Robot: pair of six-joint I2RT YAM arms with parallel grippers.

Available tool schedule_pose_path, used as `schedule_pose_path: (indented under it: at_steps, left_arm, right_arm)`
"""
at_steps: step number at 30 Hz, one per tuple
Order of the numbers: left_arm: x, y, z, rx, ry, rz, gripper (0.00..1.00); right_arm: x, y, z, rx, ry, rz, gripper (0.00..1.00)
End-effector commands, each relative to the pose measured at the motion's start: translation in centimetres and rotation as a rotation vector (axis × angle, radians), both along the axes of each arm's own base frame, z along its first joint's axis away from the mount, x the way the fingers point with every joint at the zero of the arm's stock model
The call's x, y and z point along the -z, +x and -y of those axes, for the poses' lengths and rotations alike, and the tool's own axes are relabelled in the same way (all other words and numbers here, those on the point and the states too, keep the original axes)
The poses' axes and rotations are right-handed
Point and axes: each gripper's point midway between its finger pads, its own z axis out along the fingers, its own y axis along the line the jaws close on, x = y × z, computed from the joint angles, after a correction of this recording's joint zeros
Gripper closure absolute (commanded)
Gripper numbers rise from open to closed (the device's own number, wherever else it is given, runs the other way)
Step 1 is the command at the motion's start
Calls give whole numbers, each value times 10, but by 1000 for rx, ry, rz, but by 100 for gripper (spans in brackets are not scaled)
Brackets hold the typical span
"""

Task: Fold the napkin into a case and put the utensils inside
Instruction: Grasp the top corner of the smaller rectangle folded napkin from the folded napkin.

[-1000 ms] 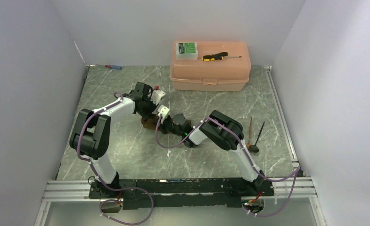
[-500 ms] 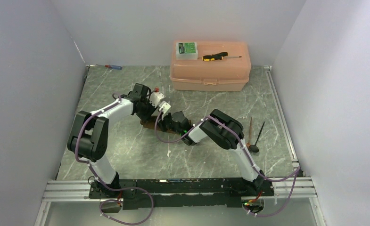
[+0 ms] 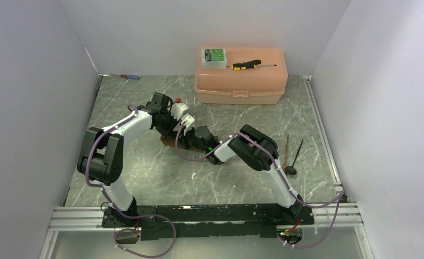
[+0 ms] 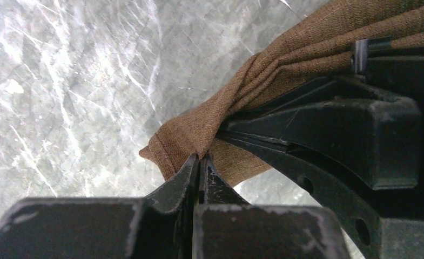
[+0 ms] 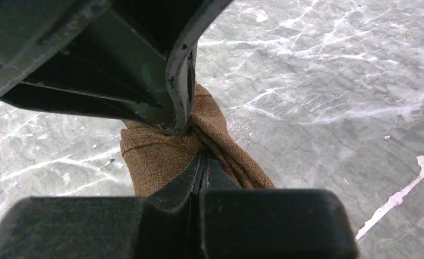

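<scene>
The brown napkin (image 4: 285, 65) hangs bunched between my two grippers just above the marble table (image 3: 145, 167), near its middle. My left gripper (image 4: 200, 159) is shut on one hemmed corner of it. My right gripper (image 5: 201, 157) is shut on a fold of the napkin (image 5: 155, 156) right next to the left one, whose black body fills the top of the right wrist view. From above, the grippers almost touch, and only a sliver of napkin (image 3: 170, 142) shows under them. The utensils (image 3: 291, 156) lie on the table at the right, far from both grippers.
A pink plastic box (image 3: 241, 81) stands at the back, with a green-and-white case (image 3: 214, 56) and a yellow-and-black screwdriver (image 3: 246, 65) on its lid. A blue-and-red screwdriver (image 3: 129, 76) lies in the back left corner. Grey walls close in three sides.
Both grippers, still holding the napkin, have barely moved. The utensils have not moved.
</scene>
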Motion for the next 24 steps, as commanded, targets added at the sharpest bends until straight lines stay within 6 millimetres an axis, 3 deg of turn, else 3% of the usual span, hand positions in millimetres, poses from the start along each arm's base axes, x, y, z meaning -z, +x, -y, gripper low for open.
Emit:
schedule_pose_path:
  at_steps: [1, 7, 13, 24]
  left_arm:
    - [-22, -15, 13, 43, -74, -19, 97]
    - [-12, -22, 11, 71, -61, -22, 97]
    - [-9, -10, 5, 82, -19, 42, 97]
    - [10, -33, 21, 136, -115, -44, 97]
  right_arm:
    - [30, 7, 20, 68, -82, -74, 100]
    - [39, 14, 20, 107, -117, -109, 100]
    - [51, 23, 21, 175, -167, -163, 100]
    - [37, 23, 32, 249, -81, -195, 100]
